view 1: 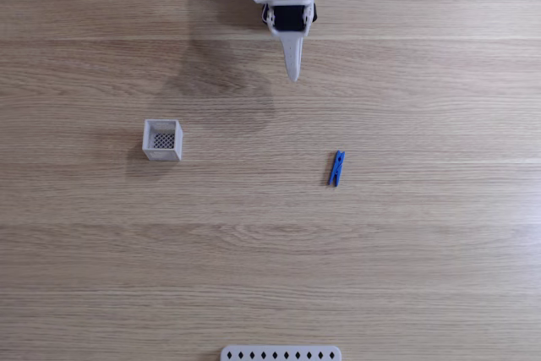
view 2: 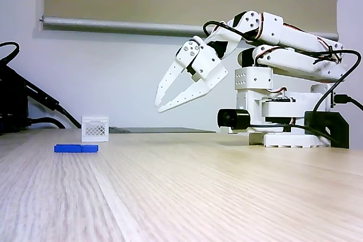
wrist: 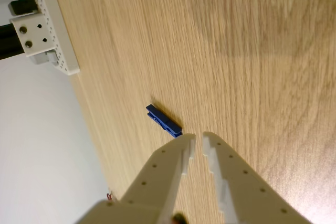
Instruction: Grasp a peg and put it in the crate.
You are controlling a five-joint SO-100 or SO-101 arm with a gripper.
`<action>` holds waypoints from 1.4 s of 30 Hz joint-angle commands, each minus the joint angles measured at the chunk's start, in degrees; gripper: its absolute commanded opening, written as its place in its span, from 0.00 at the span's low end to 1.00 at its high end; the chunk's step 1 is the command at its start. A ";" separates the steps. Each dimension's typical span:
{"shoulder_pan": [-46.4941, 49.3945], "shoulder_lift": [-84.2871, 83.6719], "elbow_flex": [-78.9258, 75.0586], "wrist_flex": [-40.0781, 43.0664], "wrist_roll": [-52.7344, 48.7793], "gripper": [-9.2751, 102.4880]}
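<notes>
The blue peg lies flat on the wooden table, right of centre in a fixed view from above. The white crate, with its dark mesh bottom, stands well to the left of it. My gripper hangs above the table near the arm's base, short of the peg, its fingers nearly touching and holding nothing. In the wrist view the peg lies just beyond the gripper and slightly left of its tips. From the low fixed view the gripper is raised well above the peg and the crate.
A flat white strip with diamond holes sits at the table's near edge, and the wrist view shows that strip on a mount at the table's edge. The arm's base and its cables stand at the right. Black cables lie at the left.
</notes>
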 commanded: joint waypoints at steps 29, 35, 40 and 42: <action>-0.70 -3.87 -3.08 0.00 -1.32 0.08; -0.70 -21.62 -12.83 0.44 -1.41 0.08; -0.70 -38.85 -24.52 0.97 -3.52 0.08; -0.70 -45.18 -29.18 1.05 -8.79 0.08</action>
